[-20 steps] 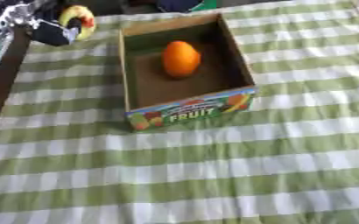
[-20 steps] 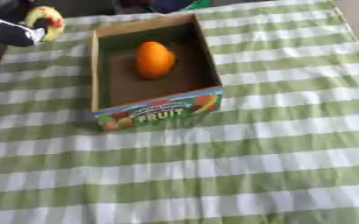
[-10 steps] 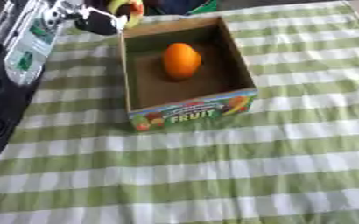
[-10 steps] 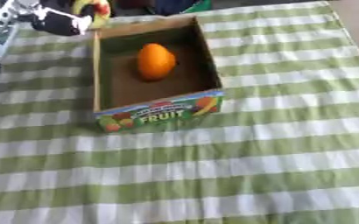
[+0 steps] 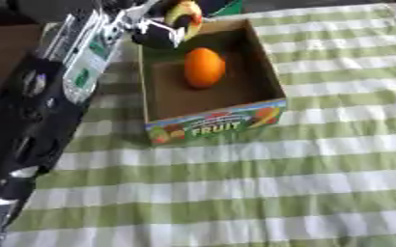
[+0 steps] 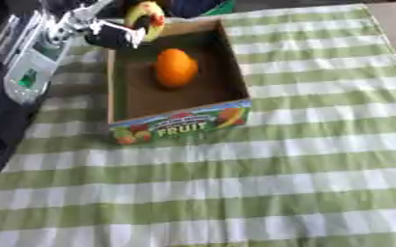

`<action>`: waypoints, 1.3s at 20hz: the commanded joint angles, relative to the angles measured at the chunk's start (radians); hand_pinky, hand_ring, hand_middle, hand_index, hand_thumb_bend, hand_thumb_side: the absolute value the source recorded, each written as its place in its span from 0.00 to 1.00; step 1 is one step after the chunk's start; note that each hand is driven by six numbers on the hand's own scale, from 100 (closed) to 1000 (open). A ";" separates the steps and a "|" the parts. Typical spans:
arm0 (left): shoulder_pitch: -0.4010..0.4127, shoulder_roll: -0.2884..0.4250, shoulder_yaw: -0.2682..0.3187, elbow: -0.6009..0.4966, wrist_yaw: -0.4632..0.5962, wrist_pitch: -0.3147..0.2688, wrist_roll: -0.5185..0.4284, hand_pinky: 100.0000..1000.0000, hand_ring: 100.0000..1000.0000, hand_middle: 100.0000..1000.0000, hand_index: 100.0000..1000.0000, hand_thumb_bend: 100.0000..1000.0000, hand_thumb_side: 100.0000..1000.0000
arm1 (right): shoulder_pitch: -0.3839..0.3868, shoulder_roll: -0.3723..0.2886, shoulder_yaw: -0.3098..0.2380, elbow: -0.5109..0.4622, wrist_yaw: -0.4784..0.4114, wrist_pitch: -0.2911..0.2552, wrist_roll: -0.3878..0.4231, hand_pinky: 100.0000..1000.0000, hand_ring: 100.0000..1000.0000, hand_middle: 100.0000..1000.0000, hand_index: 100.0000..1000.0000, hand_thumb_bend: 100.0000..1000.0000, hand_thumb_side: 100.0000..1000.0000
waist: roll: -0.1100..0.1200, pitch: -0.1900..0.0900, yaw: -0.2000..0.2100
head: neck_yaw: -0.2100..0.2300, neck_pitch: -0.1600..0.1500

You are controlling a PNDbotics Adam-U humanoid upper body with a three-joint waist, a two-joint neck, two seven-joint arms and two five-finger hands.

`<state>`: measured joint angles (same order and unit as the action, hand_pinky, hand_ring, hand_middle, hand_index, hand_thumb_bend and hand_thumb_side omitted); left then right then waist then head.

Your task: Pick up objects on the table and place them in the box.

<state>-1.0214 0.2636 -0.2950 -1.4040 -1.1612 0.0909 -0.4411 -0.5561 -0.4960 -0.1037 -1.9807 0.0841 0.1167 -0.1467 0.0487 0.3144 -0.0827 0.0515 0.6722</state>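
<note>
A cardboard box [image 5: 214,124] printed FRUIT stands on the green-and-white checked cloth, with an orange fruit [image 5: 204,67] inside it. My left hand [image 5: 157,34] hovers at the box's far left corner, fingers curled round a yellow fruit with a red patch [image 5: 185,13]. The left arm [image 5: 53,91] stretches along the left side of the view. The right hand shows in neither view.
The checked tablecloth [image 5: 261,193] spreads in front of and to the right of the box. The table's dark left edge [image 5: 3,58] lies under my arm. A dark and green shape [image 6: 197,7] sits beyond the box at the far edge.
My left hand has carried the yellow fruit rightward, from left of the box to its far left corner. The left arm now fills the left side of the view.
</note>
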 commanded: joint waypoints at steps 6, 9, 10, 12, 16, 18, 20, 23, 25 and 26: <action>0.000 -0.035 -0.030 0.065 -0.089 -0.051 -0.007 0.13 0.40 0.35 0.39 0.00 0.19 | -0.017 -0.011 -0.003 -0.019 -0.008 -0.004 0.003 0.75 0.73 0.60 0.82 0.00 0.97 | -0.004 -0.016 -0.002 | 0.007 -0.012; 0.003 -0.037 -0.045 0.095 -0.068 -0.079 -0.036 0.14 0.40 0.35 0.39 0.00 0.19 | -0.015 -0.010 -0.003 -0.019 -0.008 -0.002 0.004 0.75 0.73 0.60 0.82 0.00 0.97 | -0.002 -0.016 -0.001 | 0.006 -0.011; 0.004 -0.038 -0.049 0.103 -0.057 -0.088 -0.049 0.15 0.41 0.36 0.39 0.00 0.18 | -0.014 -0.009 -0.003 -0.019 -0.008 -0.002 0.004 0.75 0.73 0.60 0.82 0.00 0.97 | -0.001 -0.016 -0.001 | 0.005 -0.011; 0.003 -0.038 -0.056 0.114 -0.043 -0.107 -0.076 0.17 0.43 0.38 0.41 0.00 0.18 | -0.013 -0.008 -0.003 -0.019 -0.008 -0.001 0.005 0.75 0.73 0.60 0.82 0.00 0.97 | 0.000 -0.015 -0.002 | 0.004 -0.012; 0.003 -0.036 -0.059 0.125 -0.034 -0.139 -0.133 0.21 0.47 0.42 0.46 0.00 0.17 | -0.010 -0.006 -0.004 -0.019 -0.008 0.000 0.008 0.75 0.73 0.60 0.82 0.00 0.97 | 0.001 -0.015 -0.002 | 0.003 -0.012; 0.005 -0.036 -0.059 0.130 -0.038 -0.150 -0.159 0.25 0.50 0.45 0.52 0.00 0.15 | -0.008 -0.005 -0.004 -0.019 -0.008 0.001 0.009 0.75 0.73 0.60 0.82 0.00 0.97 | 0.002 -0.014 -0.003 | 0.003 -0.012; 0.006 -0.037 -0.060 0.134 -0.044 -0.166 -0.188 0.28 0.53 0.49 0.60 0.00 0.14 | -0.007 -0.003 -0.004 -0.019 -0.008 0.002 0.010 0.75 0.73 0.60 0.82 0.00 0.97 | 0.002 -0.014 -0.004 | 0.002 -0.012; 0.006 -0.034 -0.058 0.134 -0.061 -0.190 -0.227 0.32 0.58 0.56 0.70 0.15 0.43 | -0.006 -0.003 -0.004 -0.019 -0.008 0.002 0.014 0.75 0.73 0.60 0.82 0.00 0.97 | 0.003 -0.014 -0.003 | 0.001 -0.011; 0.005 -0.031 -0.055 0.126 -0.085 -0.198 -0.240 0.35 0.62 0.62 0.75 0.29 0.57 | -0.004 -0.002 -0.003 -0.019 -0.008 0.003 0.016 0.75 0.73 0.60 0.82 0.00 0.98 | 0.003 -0.015 -0.003 | 0.001 -0.011; 0.005 -0.030 -0.054 0.121 -0.098 -0.201 -0.245 0.36 0.63 0.63 0.76 0.31 0.59 | -0.003 -0.002 -0.003 -0.019 -0.008 0.003 0.017 0.75 0.73 0.60 0.82 0.00 0.98 | 0.003 -0.016 -0.002 | 0.001 -0.011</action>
<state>-1.0027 0.2193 -0.3542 -1.2688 -1.2425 -0.1053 -0.6741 -0.5527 -0.4866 -0.1035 -1.9807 0.0808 0.1214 -0.1336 0.0565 0.3165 -0.0850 0.0541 0.6672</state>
